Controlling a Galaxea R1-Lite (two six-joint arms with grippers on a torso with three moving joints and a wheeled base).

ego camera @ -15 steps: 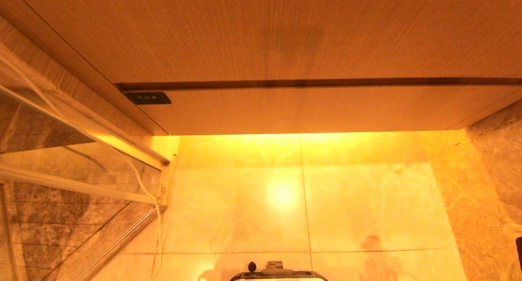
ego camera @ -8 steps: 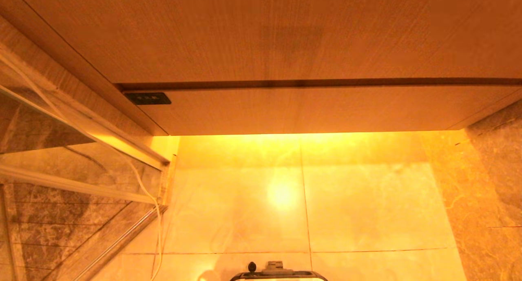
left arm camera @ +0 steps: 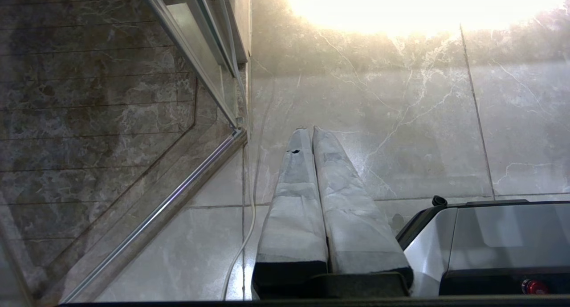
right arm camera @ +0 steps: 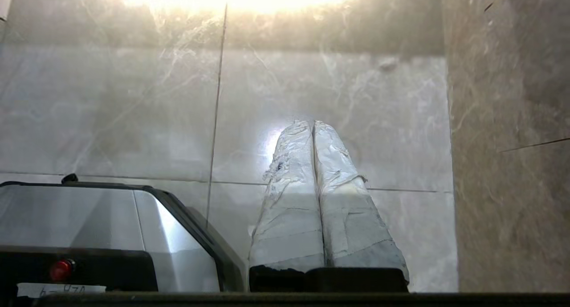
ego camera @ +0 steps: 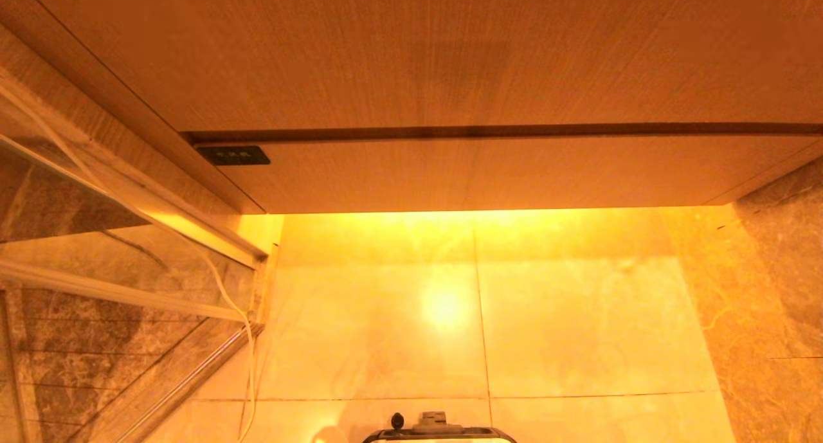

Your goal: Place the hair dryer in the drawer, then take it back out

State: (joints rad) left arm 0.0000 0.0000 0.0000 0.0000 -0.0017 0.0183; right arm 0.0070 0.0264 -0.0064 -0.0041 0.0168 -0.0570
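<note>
Both end effectors — left end effector (left arm camera: 311, 131), right end effector (right arm camera: 312, 123) — hang clenched and empty below the closed drawer (ego camera: 501, 173); no hair dryer shows, so look for it before reaching.

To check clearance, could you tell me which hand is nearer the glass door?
Left. The left hand hangs beside the glass door; the right hand is on the far side of the base.

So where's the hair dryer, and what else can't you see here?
- Hair dryer: in no view.
- Drawer inside: hidden in the head view behind its closed front.
- Black label wording: too small to read in the head view.
- Robot's base: cut off by the head view's bottom edge.
</note>
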